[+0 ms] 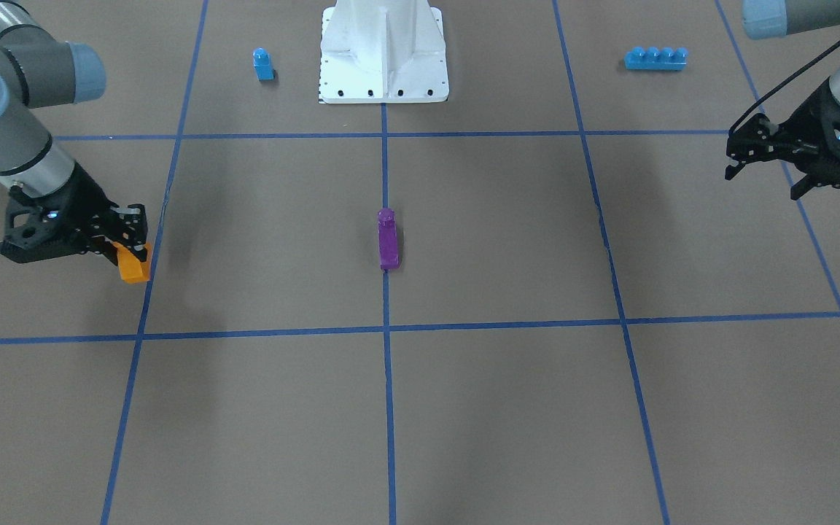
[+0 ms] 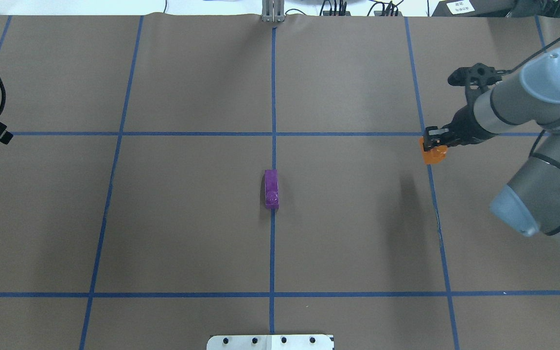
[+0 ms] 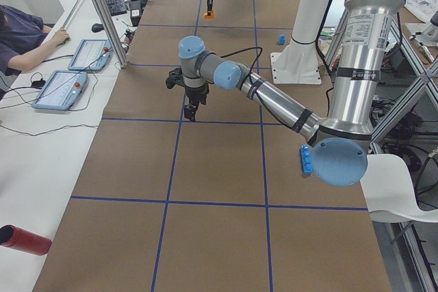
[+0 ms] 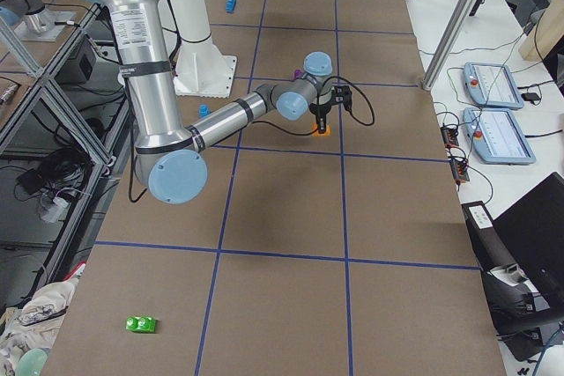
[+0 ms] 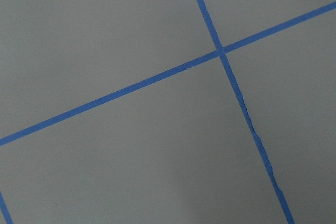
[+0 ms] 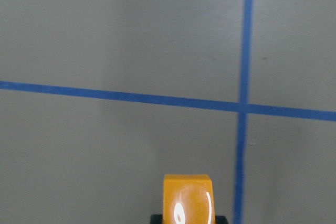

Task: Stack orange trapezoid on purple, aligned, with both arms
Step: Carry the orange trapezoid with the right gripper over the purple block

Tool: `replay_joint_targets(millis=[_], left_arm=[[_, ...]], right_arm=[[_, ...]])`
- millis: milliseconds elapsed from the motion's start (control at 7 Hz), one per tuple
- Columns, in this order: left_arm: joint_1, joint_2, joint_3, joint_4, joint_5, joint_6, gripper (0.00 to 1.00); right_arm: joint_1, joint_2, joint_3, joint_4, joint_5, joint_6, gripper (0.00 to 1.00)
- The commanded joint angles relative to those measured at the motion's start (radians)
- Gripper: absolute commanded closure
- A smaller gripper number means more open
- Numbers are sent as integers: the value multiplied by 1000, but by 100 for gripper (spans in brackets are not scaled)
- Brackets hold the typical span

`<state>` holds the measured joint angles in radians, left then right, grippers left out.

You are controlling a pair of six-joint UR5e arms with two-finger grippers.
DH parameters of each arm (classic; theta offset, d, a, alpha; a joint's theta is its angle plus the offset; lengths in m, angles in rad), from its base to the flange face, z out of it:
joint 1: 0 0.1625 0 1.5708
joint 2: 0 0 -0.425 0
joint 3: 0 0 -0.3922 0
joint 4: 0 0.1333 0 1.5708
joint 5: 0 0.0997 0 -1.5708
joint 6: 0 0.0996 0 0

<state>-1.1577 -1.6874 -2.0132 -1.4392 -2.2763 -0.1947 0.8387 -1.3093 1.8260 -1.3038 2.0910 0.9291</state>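
Orange block (image 1: 132,267): gripped by right claw (image 1: 128,248) | purple block (image 1: 387,240): front-view centre, orange at its 9 o'clock | left claw (image 1: 763,185): spread wide, empty, at 3 o'clock.

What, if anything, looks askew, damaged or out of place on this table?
Only a small flaw: one blue tape line on the robot's left side is kinked and split. The purple block lies straight along the centre line, and the right tool holds the orange block. Nothing is spilled.
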Motion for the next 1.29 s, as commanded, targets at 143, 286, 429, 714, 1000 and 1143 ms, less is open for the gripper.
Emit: replay_joint_targets(millis=[143,286,429,714,1000,1143], left_arm=[[3,-2,2,-3,-12,-52,0],[3,-2,4,-3,-14,-52,0],[3,-2,7,-4,-14,-52,0],[4,-2,8,-4,-14,-54,0],[4,-2,8,-6,-14,-54,0],[4,-2,8,-7,-14,-54,0]], right_arm=[[-208,378,-22,-324,-107,156,100],[-267,518,-130,-357,-162,228,100],[-303,607,-243,-358,-175,249,100],[-360,621,-272,-359,-253,257,100],[-363,618,-272,-368,-259,255,100],[-363,618,-275,-370,-273,243,100]])
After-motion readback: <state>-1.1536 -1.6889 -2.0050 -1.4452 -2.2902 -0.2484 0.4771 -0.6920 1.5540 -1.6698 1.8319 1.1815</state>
